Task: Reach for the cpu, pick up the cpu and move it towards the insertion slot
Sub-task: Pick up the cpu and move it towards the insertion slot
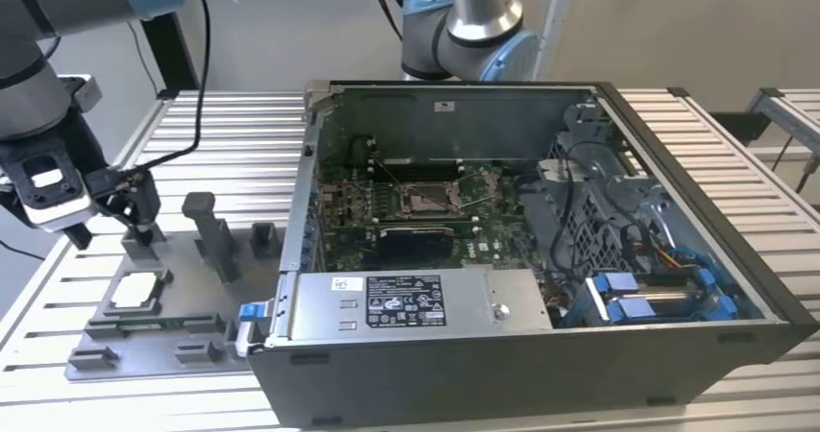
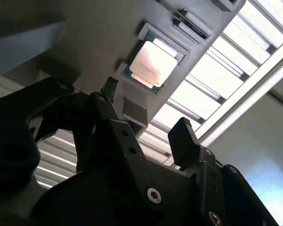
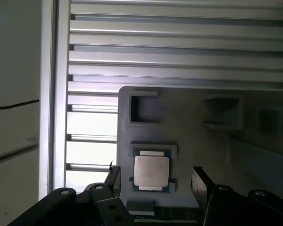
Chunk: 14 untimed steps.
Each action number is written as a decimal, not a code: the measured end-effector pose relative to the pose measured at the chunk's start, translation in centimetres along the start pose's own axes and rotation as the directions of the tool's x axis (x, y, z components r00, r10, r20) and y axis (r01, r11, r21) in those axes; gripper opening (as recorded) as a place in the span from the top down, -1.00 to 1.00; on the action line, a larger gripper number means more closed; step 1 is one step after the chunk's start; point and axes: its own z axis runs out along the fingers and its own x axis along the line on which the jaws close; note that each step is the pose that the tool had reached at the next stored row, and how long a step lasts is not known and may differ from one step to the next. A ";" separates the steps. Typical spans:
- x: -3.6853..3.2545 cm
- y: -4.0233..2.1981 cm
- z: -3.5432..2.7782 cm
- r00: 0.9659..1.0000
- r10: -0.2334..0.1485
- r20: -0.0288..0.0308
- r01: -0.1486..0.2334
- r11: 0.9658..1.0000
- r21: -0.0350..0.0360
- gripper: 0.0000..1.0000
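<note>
one cpu (image 3: 151,172) in grey tray (image 3: 203,150), gripper (image 3: 155,178) spread above, tray cropped

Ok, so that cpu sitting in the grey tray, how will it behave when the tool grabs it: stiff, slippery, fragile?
The cpu looks like a thin plate with a metal face, so probably rigid and light. That smooth face and thin edges may be slippery for the open tool. It sits flat in the tray recess, so it's unlikely to roll or tip.
</note>
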 end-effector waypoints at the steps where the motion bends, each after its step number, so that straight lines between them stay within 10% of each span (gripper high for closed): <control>1: 0.00 -0.12 0.13 1.000 0.000 0.000 0.000 1.000 0.000 -1.00; 14: 0.01 -0.76 2.39 1.000 0.000 -0.005 0.000 1.000 0.000 -1.00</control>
